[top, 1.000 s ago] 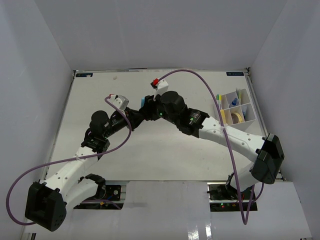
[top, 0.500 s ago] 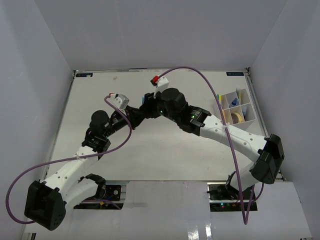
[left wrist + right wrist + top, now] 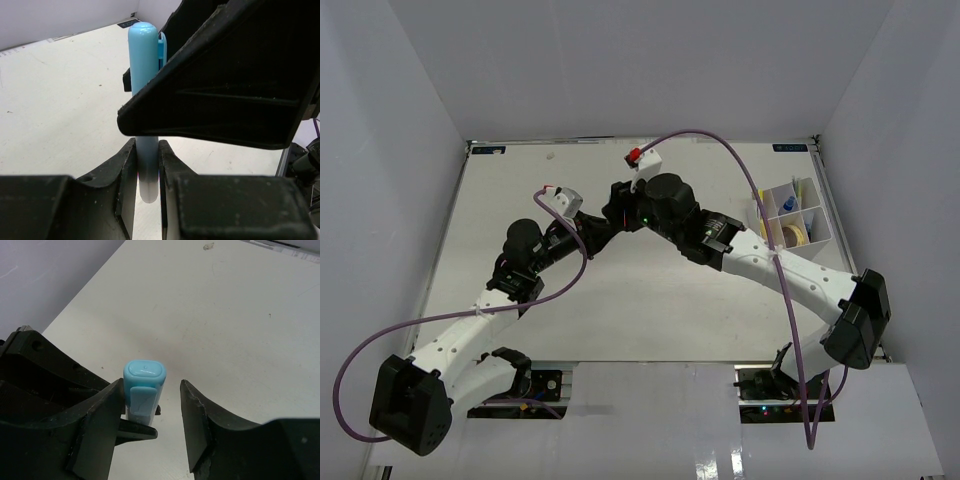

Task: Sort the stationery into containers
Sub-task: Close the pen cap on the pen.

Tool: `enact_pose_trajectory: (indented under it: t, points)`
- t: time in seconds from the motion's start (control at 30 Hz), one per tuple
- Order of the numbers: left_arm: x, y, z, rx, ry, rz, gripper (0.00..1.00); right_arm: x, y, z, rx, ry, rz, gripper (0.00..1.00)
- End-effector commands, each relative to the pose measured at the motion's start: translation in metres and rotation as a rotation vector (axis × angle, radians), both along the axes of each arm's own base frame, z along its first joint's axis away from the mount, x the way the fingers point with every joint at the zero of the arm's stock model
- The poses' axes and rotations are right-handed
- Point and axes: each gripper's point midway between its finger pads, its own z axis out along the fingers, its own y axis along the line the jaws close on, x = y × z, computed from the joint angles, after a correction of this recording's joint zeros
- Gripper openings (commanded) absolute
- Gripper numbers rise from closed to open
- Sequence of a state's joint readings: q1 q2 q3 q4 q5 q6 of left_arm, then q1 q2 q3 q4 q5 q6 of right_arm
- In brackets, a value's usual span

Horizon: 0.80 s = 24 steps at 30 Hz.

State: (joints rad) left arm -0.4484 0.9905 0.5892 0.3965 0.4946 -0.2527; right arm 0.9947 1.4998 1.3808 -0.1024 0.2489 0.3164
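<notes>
– One item is gripped at this moment; what is it made of?
– A pen (image 3: 143, 55) is seen. Its light-blue plastic cap is smooth and glossy, rounded at the top and fitted with a flat clip. Below it, a paler, frosted-looking barrel ends in a rounded tip.
– How is it held?
– It is clamped upright between the matte black fingers of the left gripper (image 3: 147, 160), which are closed to a narrow gap on the barrel near its lower end. The finger surfaces are seen to be scuffed and dusty.
– And the right gripper (image 3: 152, 390)?
– It is parted to a middling width, and the cap is straddled by it. The cap is found close against one finger, though contact cannot be confirmed, and a clear gap is left to the other. Nothing is gripped by it.
– Where is all this placed?
– The pen is held above the off-white, faintly speckled table (image 3: 620, 300), toward the far side, where the two arms meet. The white translucent organizer box (image 3: 800, 247), divided into square compartments, is set well apart at the right edge. A small blue bottle (image 3: 788, 204) is seen in one compartment and a yellowish ring-shaped item (image 3: 796, 235) in the next one nearer the arms.
</notes>
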Motion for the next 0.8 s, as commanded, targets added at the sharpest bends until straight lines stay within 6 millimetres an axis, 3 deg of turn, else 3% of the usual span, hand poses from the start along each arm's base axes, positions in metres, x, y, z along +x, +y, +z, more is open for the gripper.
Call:
enact_pose_trajectory:
  t: [0.0,0.37,0.77]
  points:
    - [-0.001,-0.003,0.024,-0.027,-0.050,-0.013,0.00,0.006,-0.011,0.054,0.097,-0.105,-0.038,0.55]
    - [-0.003,-0.006,0.022,-0.022,-0.045,-0.030,0.00,0.007,-0.015,0.050,0.102,-0.114,-0.050,0.51]
    - [-0.006,-0.007,0.025,-0.020,-0.066,-0.038,0.00,0.001,-0.003,0.033,0.086,-0.075,0.022,0.43]
